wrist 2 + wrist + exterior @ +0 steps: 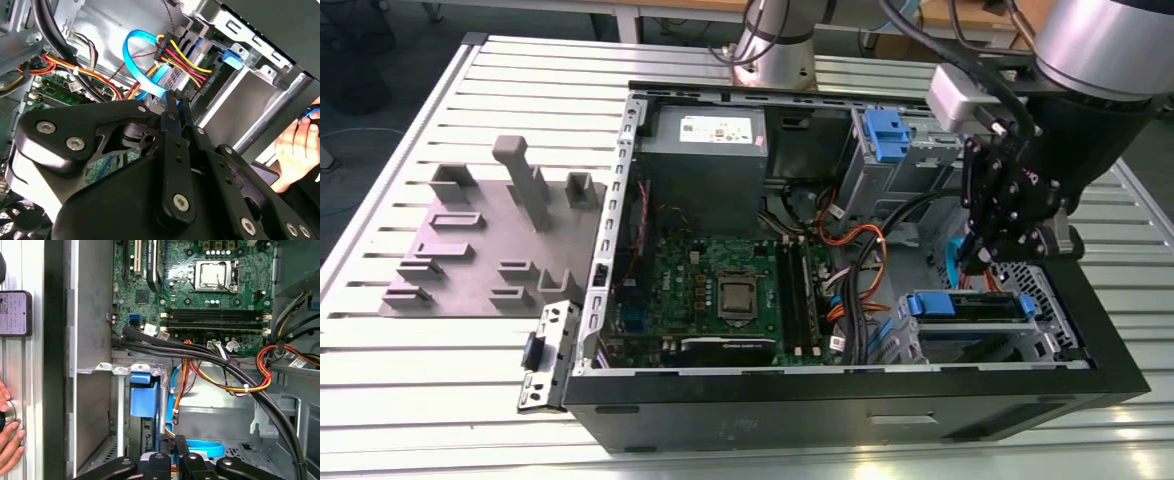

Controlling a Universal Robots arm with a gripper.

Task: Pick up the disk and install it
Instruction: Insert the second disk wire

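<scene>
Disk seated in the drive cage

The disk (967, 305), blue-bracketed, sits in the computer case (854, 400) just below the end effector (1001, 255), whose fingers are closed on a blue cable. The case rests on a slatted metal bench (400, 340); a person's hand (297, 150) waits nearby.

An open computer case (854, 390) lay on its side on the slatted metal counter (400, 350). Inside it sat a green motherboard (720, 270) with an exposed processor (736, 297), a grey power supply (707, 140) and bundled coloured cables (854, 250). A grey moulded fixture (494, 240) rested beside the case, toward the exterior view's left.
</scene>
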